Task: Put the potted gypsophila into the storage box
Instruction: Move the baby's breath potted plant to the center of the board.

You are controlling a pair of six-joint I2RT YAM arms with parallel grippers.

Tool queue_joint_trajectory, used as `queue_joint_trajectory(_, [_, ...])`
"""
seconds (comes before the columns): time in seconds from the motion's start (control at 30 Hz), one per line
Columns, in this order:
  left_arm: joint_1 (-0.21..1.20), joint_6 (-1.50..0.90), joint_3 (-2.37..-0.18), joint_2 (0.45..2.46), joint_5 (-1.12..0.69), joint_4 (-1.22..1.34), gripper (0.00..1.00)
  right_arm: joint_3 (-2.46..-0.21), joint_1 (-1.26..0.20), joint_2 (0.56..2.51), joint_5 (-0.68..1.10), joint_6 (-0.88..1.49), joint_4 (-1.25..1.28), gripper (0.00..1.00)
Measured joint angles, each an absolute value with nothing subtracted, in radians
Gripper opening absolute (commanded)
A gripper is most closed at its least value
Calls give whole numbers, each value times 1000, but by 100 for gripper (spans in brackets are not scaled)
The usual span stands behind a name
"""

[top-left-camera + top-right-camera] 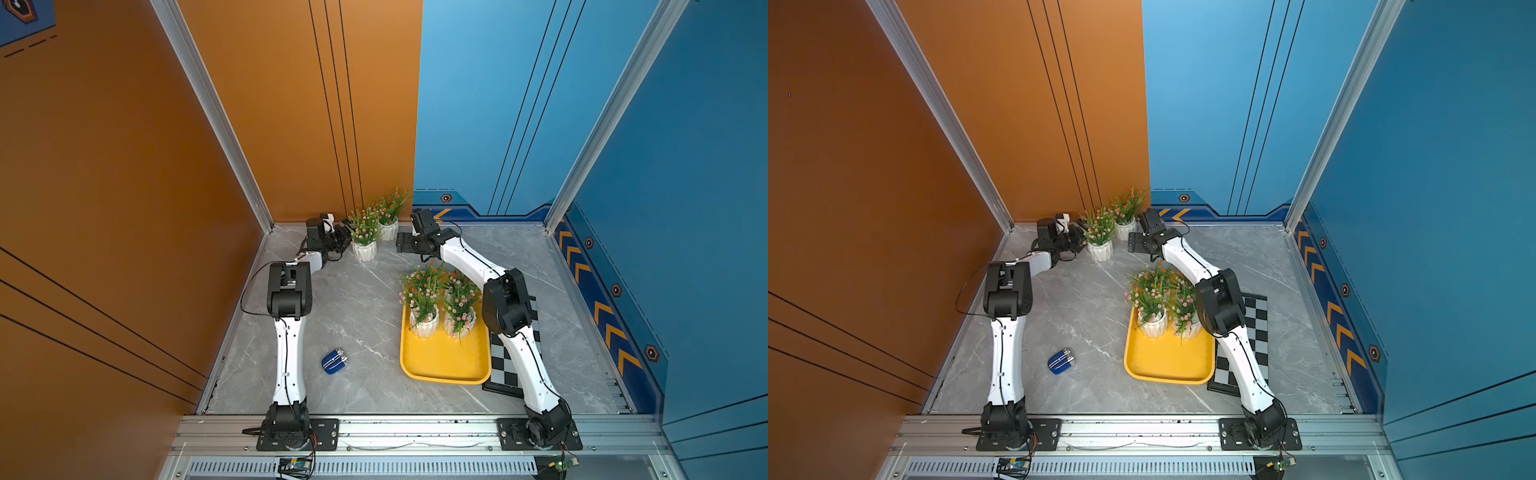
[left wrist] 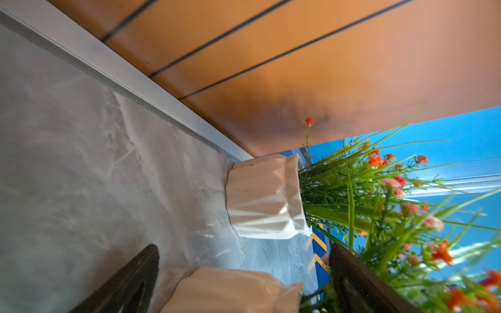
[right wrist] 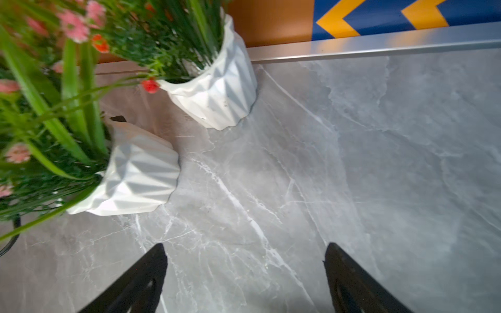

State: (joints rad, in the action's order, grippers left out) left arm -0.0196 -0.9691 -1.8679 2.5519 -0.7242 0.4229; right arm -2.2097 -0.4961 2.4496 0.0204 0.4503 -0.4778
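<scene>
While at least three potted plants (image 1: pixel 424 326) already stand in the yellow tray (image 1: pixel 440 361), the left gripper (image 2: pixel 244 246) gapes wide, the nearer back pot (image 1: pixel 365 250) between its jaws; the right gripper (image 3: pixel 244 245), spread and empty, hovers nearby.

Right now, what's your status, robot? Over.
Left gripper open, at nearer back pot. Right gripper open, empty. At least three pots in storage box; far back pot outside too. Right arm overhangs box.
</scene>
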Motion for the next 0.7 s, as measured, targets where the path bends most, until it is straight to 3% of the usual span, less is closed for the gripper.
queue_joint_trajectory(0.3, [72, -969, -1839, 2550, -762, 442, 98, -2177, -464, 2448, 2, 450, -479, 90])
queue_joint_trajectory(0.7, [204, -1090, -1516, 2412, -728, 703, 98, -2051, -430, 2331, 7, 450, -478, 84])
